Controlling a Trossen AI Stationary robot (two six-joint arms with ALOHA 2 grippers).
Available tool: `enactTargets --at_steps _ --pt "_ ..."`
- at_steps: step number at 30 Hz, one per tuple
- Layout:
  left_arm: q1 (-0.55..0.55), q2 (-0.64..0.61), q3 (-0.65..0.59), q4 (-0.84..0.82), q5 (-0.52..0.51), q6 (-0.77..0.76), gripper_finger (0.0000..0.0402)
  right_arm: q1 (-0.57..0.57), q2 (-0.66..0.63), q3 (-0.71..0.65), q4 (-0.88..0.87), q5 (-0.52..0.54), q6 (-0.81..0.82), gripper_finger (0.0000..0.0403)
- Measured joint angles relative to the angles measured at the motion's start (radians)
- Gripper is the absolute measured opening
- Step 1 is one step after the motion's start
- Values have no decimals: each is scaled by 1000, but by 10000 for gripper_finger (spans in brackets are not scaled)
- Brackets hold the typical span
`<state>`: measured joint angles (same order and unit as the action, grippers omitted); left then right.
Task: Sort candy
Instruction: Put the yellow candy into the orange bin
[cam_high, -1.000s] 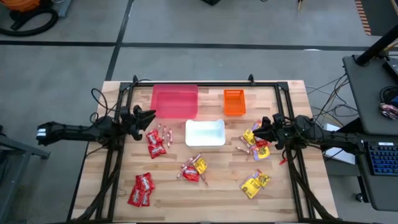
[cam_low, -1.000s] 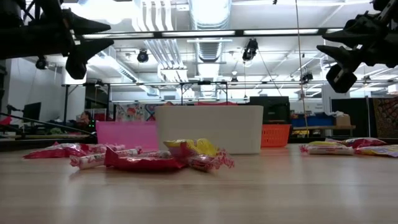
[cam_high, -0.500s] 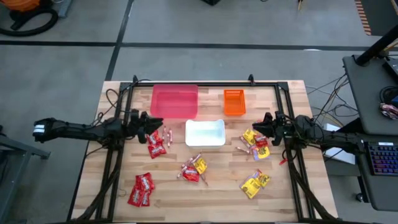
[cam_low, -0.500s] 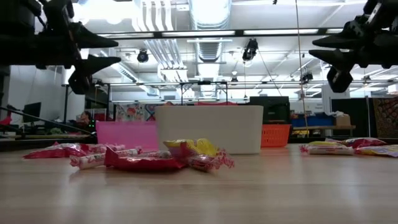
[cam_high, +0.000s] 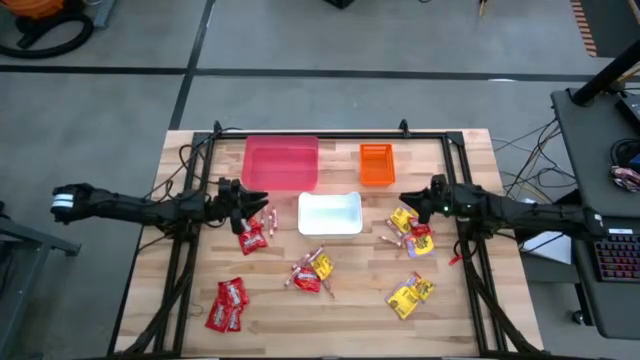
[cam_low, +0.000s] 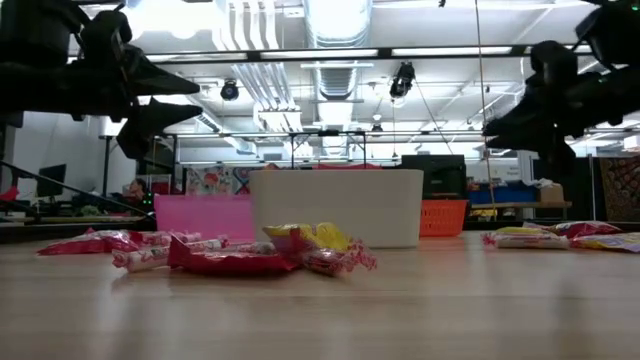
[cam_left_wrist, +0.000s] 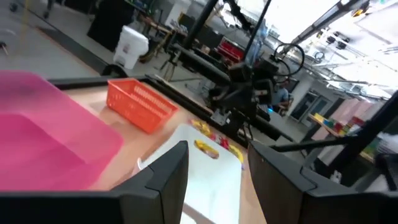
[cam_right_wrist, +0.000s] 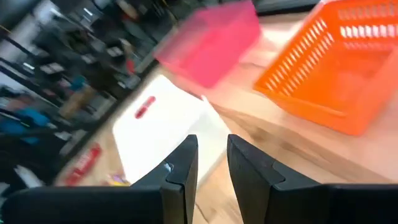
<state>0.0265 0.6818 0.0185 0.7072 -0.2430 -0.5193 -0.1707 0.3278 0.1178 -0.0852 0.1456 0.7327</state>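
Observation:
The candy lies loose on the wooden table. Red packets (cam_high: 250, 238) and red-and-white sticks (cam_high: 268, 218) lie just left of the white bin (cam_high: 330, 226). A mixed pile (cam_high: 312, 272) sits in front of it. More red packets (cam_high: 227, 303) lie near the front left, and yellow-orange packets at the right (cam_high: 412, 228) and front right (cam_high: 411, 292). My left gripper (cam_high: 262, 203) hovers open over the sticks, holding nothing (cam_left_wrist: 214, 180). My right gripper (cam_high: 405, 202) hovers above the right yellow packets, fingers slightly apart with nothing between them (cam_right_wrist: 211, 177).
A pink-red bin (cam_high: 281, 162) and an orange basket (cam_high: 377, 165) stand at the back of the table, behind the white bin. A black frame (cam_high: 330, 134) runs around the table's back and sides. Both grippers hang well above the tabletop (cam_low: 175, 95).
The left gripper has moved slightly inward towards the white bin, and the right one towards the back of the table. Neither has changed its opening. The candy has not moved.

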Motion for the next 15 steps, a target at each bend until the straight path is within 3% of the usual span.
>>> enactTargets --at_steps 4,9,15 --pt "0 53 0 101 -10 19 151 0 154 116 -111 6 -23 79" --pt "0 106 0 232 -11 39 151 0 358 295 -400 5 -2 79" --pt "0 124 0 269 -10 70 151 1 588 469 -673 3 -18 79"
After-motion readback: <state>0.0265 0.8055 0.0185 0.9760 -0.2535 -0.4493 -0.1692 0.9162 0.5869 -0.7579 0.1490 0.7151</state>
